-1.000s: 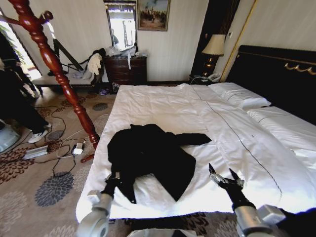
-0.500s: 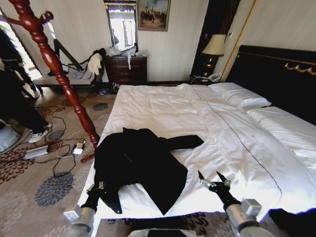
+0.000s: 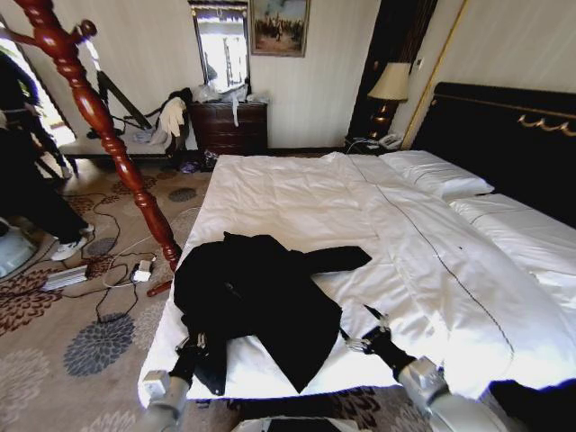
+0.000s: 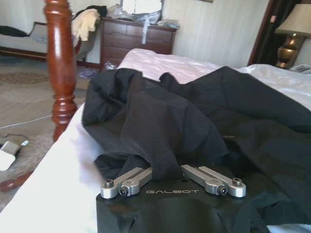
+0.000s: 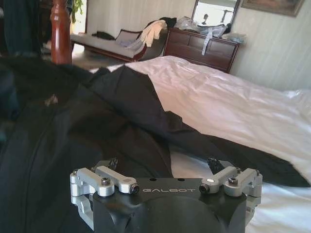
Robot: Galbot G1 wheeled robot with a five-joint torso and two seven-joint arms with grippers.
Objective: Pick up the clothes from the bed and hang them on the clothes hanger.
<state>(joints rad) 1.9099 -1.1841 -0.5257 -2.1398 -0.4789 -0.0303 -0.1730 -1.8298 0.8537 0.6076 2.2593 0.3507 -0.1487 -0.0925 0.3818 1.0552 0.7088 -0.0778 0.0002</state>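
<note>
A black jacket (image 3: 256, 292) lies crumpled on the near left part of the white bed (image 3: 432, 261), close to the foot edge. The left gripper (image 4: 167, 170) sits at the jacket's near left corner — its fingers closed on a fold of the cloth. The right gripper (image 3: 358, 335) moves near the jacket's right hem, fingers spread wide — nothing in them.

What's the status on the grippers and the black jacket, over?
Left gripper shut on black soft-fabric jacket at bed's near edge. Right gripper open at jacket's hem. Jacket bunched on white-sheeted bed, not lifted. Nothing in the way.
</note>
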